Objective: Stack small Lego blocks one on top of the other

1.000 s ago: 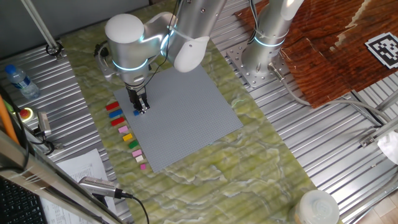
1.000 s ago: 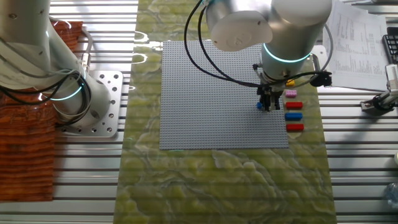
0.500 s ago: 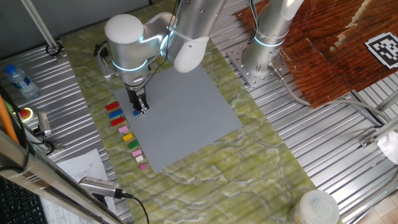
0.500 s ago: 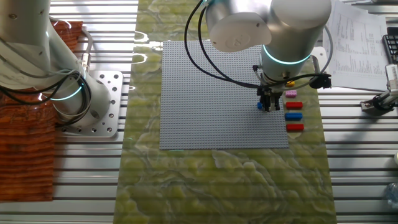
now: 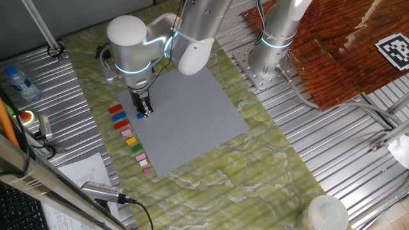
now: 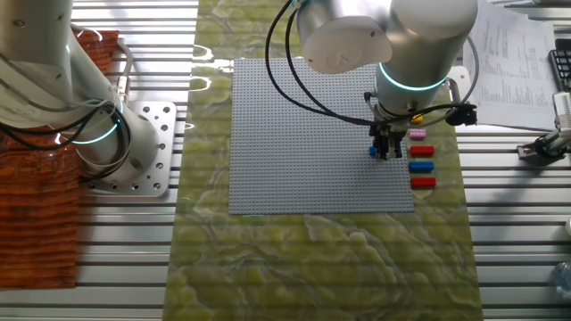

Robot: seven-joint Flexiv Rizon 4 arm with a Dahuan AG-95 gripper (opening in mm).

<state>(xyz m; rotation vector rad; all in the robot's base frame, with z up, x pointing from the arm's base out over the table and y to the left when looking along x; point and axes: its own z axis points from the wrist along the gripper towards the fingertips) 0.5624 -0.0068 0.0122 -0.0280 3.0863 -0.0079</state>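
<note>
My gripper point(image 5: 145, 111) points straight down at the left part of the grey studded baseplate point(image 5: 192, 115); it also shows in the other fixed view point(image 6: 385, 153). Its fingers stand close together on a small blue Lego block point(image 5: 140, 116) point(image 6: 373, 152), which pokes out at the fingertips, at or just above the plate surface. A row of loose small blocks lies on the mat beside the plate: red point(image 5: 115, 109), blue point(image 5: 117, 117), red point(image 5: 120, 124), pink, yellow point(image 5: 126, 132), green point(image 5: 130, 140), pink, white and pink. In the other fixed view the pink point(image 6: 417, 134), red point(image 6: 419, 150), blue point(image 6: 421, 166) and red point(image 6: 423, 182) ones show.
A second arm's base point(image 5: 271, 61) stands on a metal plate behind the baseplate. A water bottle point(image 5: 19, 83) and a red button point(image 5: 27, 116) are at the left. Papers point(image 6: 513, 76) lie beside the mat. A brown cloth point(image 5: 345, 51) covers the back right.
</note>
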